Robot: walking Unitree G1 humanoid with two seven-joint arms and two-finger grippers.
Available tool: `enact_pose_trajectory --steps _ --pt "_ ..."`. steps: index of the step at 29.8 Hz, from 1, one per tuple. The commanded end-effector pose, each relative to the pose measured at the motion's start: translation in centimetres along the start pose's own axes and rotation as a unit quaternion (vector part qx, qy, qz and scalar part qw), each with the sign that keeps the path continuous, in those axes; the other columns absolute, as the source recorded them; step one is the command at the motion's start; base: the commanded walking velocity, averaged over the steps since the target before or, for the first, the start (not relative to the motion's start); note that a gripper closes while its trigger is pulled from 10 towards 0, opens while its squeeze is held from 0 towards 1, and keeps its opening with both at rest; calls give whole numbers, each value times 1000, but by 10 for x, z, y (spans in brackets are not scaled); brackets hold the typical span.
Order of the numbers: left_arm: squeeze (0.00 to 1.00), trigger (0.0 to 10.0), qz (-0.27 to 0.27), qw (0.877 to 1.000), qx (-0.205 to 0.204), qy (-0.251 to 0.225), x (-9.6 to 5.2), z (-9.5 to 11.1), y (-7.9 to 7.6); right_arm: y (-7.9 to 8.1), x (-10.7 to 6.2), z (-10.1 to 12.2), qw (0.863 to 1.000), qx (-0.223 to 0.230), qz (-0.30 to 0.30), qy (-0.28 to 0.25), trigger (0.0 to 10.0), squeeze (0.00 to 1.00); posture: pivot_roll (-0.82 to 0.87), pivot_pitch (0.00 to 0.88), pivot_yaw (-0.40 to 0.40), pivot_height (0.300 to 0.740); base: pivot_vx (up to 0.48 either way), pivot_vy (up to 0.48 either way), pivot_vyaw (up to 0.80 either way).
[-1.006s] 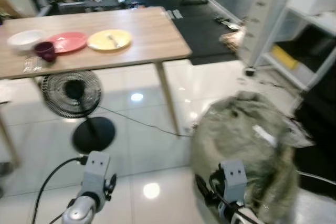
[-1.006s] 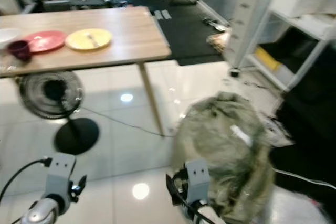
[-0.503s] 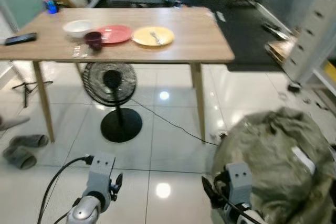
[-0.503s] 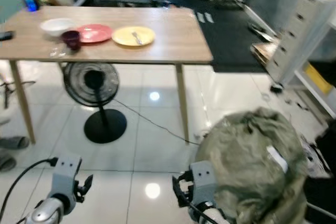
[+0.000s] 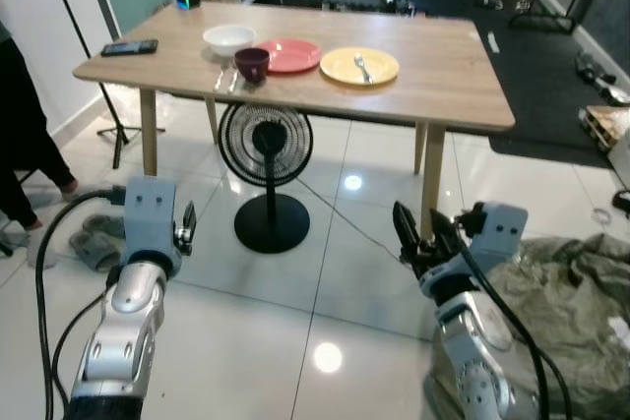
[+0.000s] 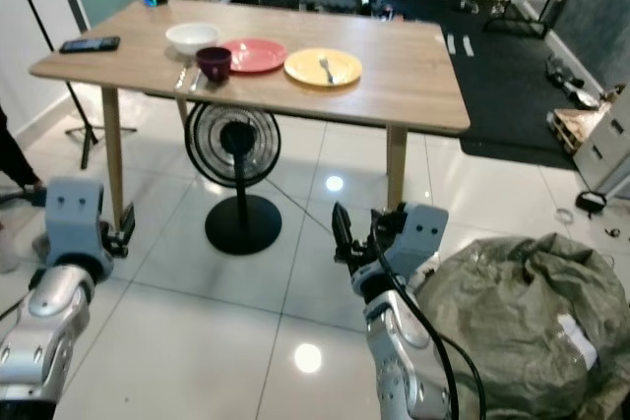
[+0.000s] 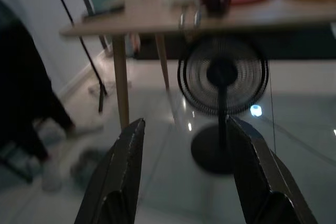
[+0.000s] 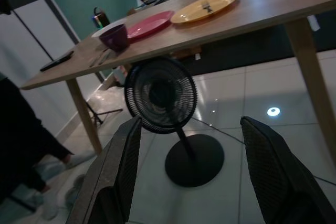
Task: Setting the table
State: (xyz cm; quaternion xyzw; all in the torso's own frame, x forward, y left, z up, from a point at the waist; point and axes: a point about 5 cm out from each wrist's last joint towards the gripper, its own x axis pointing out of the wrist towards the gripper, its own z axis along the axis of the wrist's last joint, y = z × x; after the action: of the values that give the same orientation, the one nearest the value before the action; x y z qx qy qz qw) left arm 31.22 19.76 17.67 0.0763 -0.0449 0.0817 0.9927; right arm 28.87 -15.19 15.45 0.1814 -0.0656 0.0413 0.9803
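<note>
**No legible text**

No word, label, brand, number or sign can be read in any view. The wooden table [image 5: 448, 76], the plates and the bowl on it carry no visible writing. The dark phone [image 5: 129, 47] near the table's corner is too small to show any marking, and the fan [image 8: 160, 95] under the table bears no readable badge.

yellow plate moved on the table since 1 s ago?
No. The yellow plate sits right of the red plate as before, fork on it; the camera turned, so the whole view shifted.
</note>
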Motion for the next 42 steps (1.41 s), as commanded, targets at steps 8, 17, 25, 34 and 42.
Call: enact_pose_trajectory --steps 8,17,25,34,42 --pt "0 10000 -52 994 -22 -92 0 48 -20 10 3 26 998 -41 2 -52 10000 0 -42 0 65 740 388 0 0" --pt "0 10000 -117 988 -23 -98 -13 50 -47 9 3 35 997 -47 -7 -60 10000 0 -45 0 67 740 376 0 0" --pt "0 10000 -121 988 -25 -97 -13 52 -48 8 3 33 997 -52 -10 -54 10000 0 -42 0 70 740 382 0 0" --pt "0 10000 -118 988 -26 -94 -14 53 -47 8 2 33 998 -47 -13 -50 10000 0 -38 0 72 740 400 0 0" --pt "0 10000 -118 988 -28 -92 -13 53 -47 8 2 33 998 -43 -14 -48 10000 0 -39 0 71 740 405 0 -659"
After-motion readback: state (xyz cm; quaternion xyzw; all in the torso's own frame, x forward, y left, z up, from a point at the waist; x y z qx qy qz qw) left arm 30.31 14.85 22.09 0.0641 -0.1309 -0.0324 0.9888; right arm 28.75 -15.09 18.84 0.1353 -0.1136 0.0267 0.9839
